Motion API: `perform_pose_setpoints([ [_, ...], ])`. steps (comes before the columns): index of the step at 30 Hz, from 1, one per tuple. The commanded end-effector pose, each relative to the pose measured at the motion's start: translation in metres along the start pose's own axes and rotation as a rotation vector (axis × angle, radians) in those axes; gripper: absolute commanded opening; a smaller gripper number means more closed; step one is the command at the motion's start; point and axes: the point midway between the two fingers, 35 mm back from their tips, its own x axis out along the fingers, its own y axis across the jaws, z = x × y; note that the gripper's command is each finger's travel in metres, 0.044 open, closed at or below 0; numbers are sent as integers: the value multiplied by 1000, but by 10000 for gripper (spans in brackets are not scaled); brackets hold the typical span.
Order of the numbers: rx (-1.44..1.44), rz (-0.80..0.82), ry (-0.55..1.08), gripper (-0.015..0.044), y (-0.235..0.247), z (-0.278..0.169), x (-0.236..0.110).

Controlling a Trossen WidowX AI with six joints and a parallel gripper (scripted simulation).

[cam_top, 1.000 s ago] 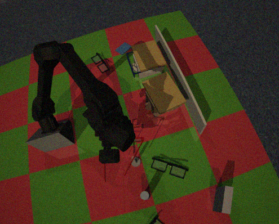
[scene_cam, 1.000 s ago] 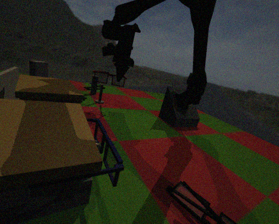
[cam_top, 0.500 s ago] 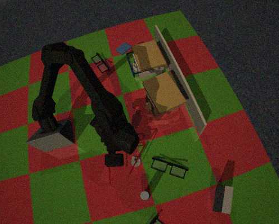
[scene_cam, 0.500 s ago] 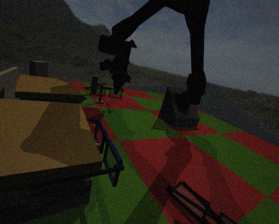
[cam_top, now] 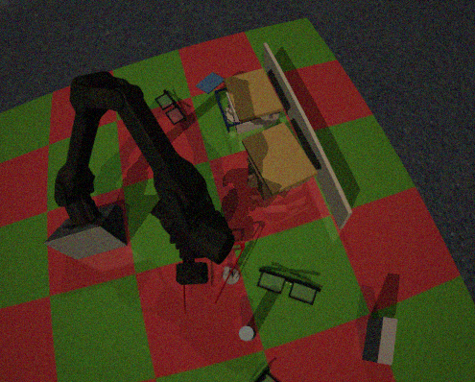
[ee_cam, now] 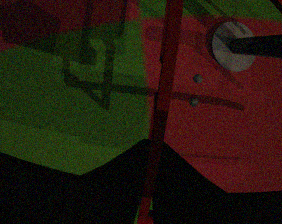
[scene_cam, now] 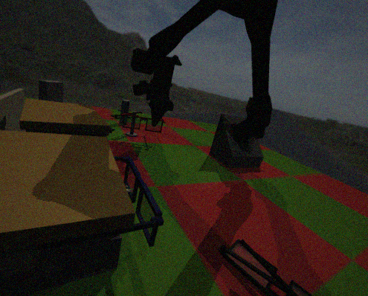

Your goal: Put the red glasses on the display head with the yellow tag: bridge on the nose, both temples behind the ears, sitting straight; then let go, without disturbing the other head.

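My gripper [scene_cam: 155,119] [ee_cam: 152,148] is shut on the red glasses [cam_top: 221,293] [scene_cam: 154,131] [ee_cam: 166,76] and holds them just above the checkered floor, with the thin red temples stretched out roughly level towards the front. Two tan-topped display heads stand to the right in the top view. The nearer head [cam_top: 277,155] [scene_cam: 61,111] is bare. The farther head [cam_top: 253,93] [scene_cam: 42,178] has a blue frame [cam_top: 221,110] [scene_cam: 143,201] at its front and a blue tag [cam_top: 209,83] beside it. I see no yellow tag. The gripper is well away from both heads.
A white-based post [cam_top: 230,274] [scene_cam: 131,129] [ee_cam: 233,46] stands right by the glasses, and another [cam_top: 246,333] is nearer the front. Dark glasses [cam_top: 290,285] lie to the right, and another pair [cam_top: 172,110] [scene_cam: 258,268] lies at the back. A long wall panel [cam_top: 309,139] and an upright block [cam_top: 381,336] are also here.
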Motion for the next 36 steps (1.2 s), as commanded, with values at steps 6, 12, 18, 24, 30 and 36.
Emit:
perform_pose_setpoints([
  [6,5,1,-2,0,4,-5,0],
  [12,5,1,-2,0,5,-7,0],
  [18,5,1,-2,0,7,-10,0],
  [24,5,2,-2,0,8,-13,0],
  [30,5,2,-1,0,10,-16,0],
  [36,5,2,-1,0,11,-19,0],
])
